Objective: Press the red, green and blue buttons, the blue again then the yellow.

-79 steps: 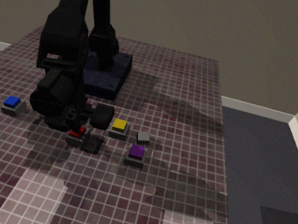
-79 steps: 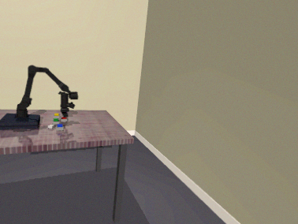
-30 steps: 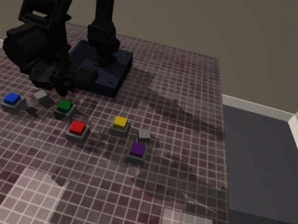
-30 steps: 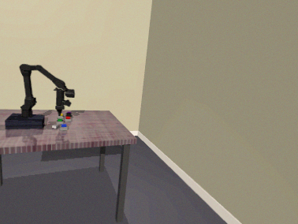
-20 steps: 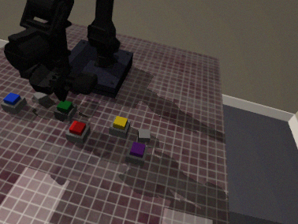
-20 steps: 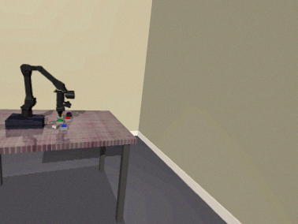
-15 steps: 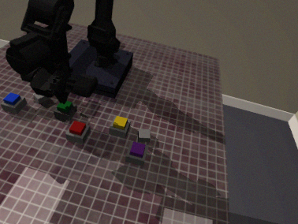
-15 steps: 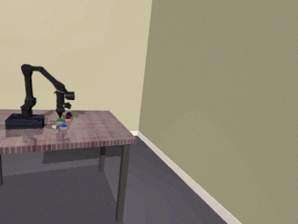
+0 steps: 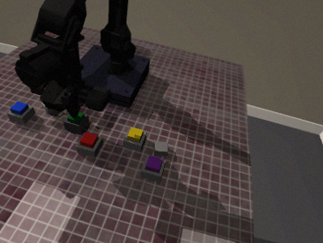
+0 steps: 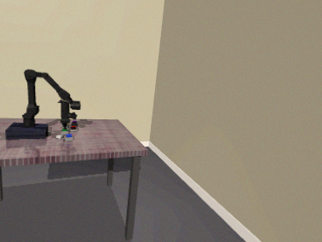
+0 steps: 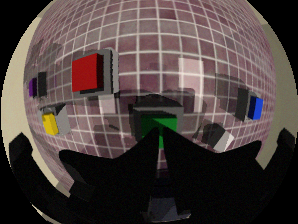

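My gripper is shut and empty, pointing down at the green button. Its tips overlap the green cap in the wrist view; they are at or just above it, and I cannot tell whether the cap is pushed down. The red button stands beside the green one. The blue button is at the far left in the top view. The yellow button is to the right of the green one there.
A purple button stands beyond the yellow one, with a small grey block between them. A whitish block lies between the green and blue buttons, partly hidden by the gripper in the top view.
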You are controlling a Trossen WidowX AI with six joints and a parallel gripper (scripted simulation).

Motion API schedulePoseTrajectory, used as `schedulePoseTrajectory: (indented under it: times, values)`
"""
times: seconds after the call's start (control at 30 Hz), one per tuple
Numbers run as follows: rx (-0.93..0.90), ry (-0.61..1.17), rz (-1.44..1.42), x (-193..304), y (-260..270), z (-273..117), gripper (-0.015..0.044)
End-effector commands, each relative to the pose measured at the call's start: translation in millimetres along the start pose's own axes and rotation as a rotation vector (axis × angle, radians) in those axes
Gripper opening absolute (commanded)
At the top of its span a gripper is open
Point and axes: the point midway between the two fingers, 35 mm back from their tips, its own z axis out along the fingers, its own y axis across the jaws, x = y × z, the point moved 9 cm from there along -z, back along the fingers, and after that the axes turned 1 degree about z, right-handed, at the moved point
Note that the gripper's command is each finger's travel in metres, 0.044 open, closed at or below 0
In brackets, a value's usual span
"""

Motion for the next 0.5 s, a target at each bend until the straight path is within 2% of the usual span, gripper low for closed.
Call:
schedulePoseTrajectory:
  times: [0.0,0.47]
  values:
    - [-0.004,0.008,-0.002,1.9,0.6,2.0,0.002]
    - [0.0,0.001,0.0,0.1,0.0,-2.1,0.002]
